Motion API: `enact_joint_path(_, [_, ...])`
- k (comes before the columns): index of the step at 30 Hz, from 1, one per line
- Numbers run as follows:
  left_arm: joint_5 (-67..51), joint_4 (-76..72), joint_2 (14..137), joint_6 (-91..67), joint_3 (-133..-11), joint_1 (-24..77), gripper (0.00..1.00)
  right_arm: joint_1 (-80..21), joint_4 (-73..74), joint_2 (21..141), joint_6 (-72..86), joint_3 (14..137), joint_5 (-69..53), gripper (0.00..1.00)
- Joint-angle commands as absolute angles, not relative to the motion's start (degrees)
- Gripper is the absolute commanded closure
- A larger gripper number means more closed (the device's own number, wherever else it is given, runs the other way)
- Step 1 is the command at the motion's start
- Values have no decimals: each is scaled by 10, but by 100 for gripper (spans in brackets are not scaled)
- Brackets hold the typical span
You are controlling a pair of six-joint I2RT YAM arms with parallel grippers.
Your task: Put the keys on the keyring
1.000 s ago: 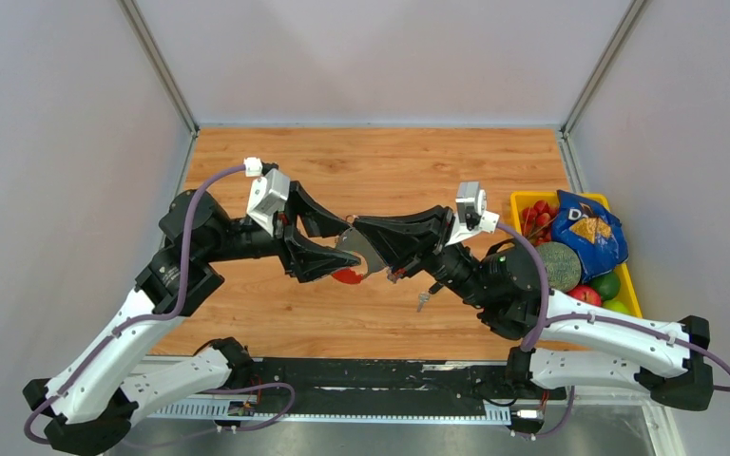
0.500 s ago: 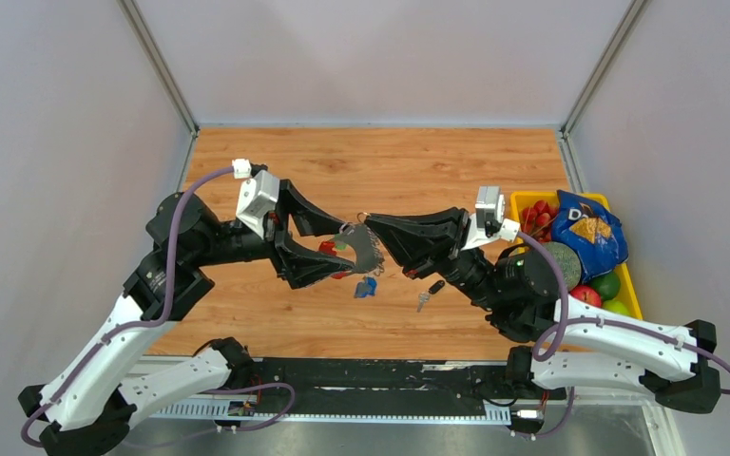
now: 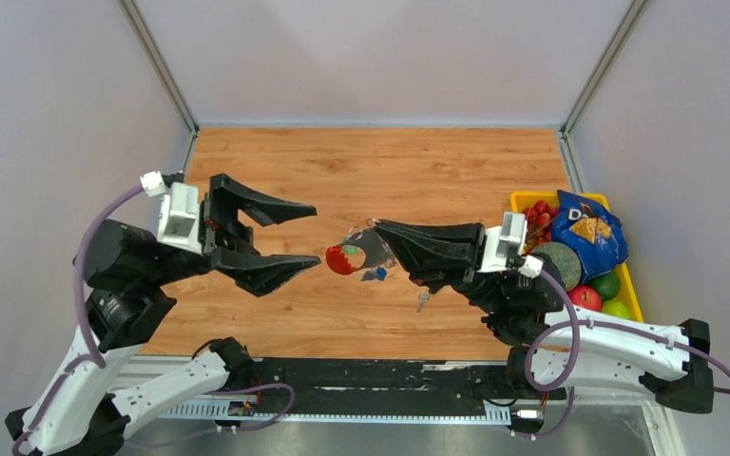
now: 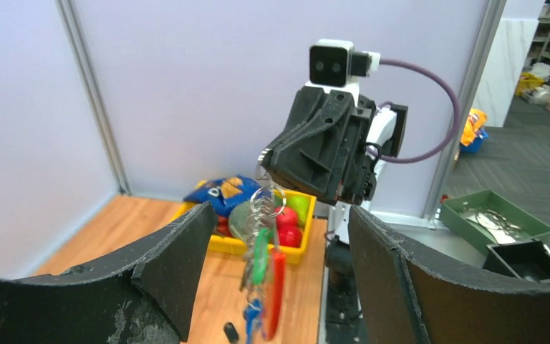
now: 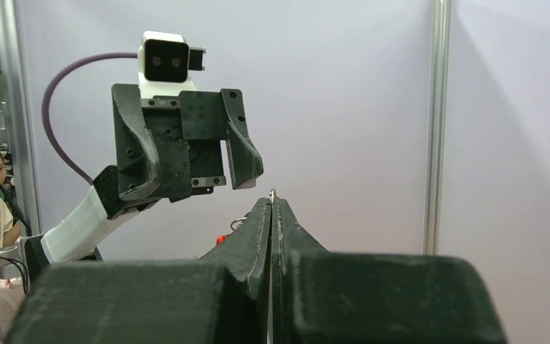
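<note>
Right tool [image 3: 378, 228] pinched tight on the keyring [image 3: 354, 255], which dangled above mid-desk. Left tool [image 3: 315, 234] gaped wide, empty, nearer the left edge. Key [image 3: 422, 301] lay on the desk [image 3: 390, 161].

Behind the right gripper [image 3: 378, 227], beside its wrist, a yellow tray [image 3: 532, 195] stands on the wooden table [image 3: 390, 161], holding a blue chip bag [image 3: 585, 233], red fruit [image 3: 535, 217], a grey-green melon [image 3: 559, 264], an apple [image 3: 585, 294] and a lime [image 3: 606, 284]. Farther behind it, off the table, sit a green bin [image 4: 494, 215] and a black bin [image 4: 526, 259].

Bright, even overhead light; soft shadows on table [image 3: 380, 161]; wrist views blurred on near foreground.
</note>
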State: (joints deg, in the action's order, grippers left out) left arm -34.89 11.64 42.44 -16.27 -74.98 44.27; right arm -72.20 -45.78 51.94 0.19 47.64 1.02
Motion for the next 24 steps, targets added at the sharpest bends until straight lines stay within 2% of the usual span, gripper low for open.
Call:
enact_joint_path(1, [-327, 59, 425, -138, -769, 445, 22, -724, -584, 511, -47, 475, -68, 100])
enact_joint_path(7, [-350, 9, 449, -130, -776, 446, 22, -725, -588, 519, -67, 499, -165, 100])
enact_joint_path(12, [-374, -27, 476, -137, -779, 445, 22, -724, -585, 517, -70, 514, -194, 100])
enact_joint_path(24, [-432, -156, 514, -231, -744, 445, 24, -725, -665, 545, -49, 515, -140, 100])
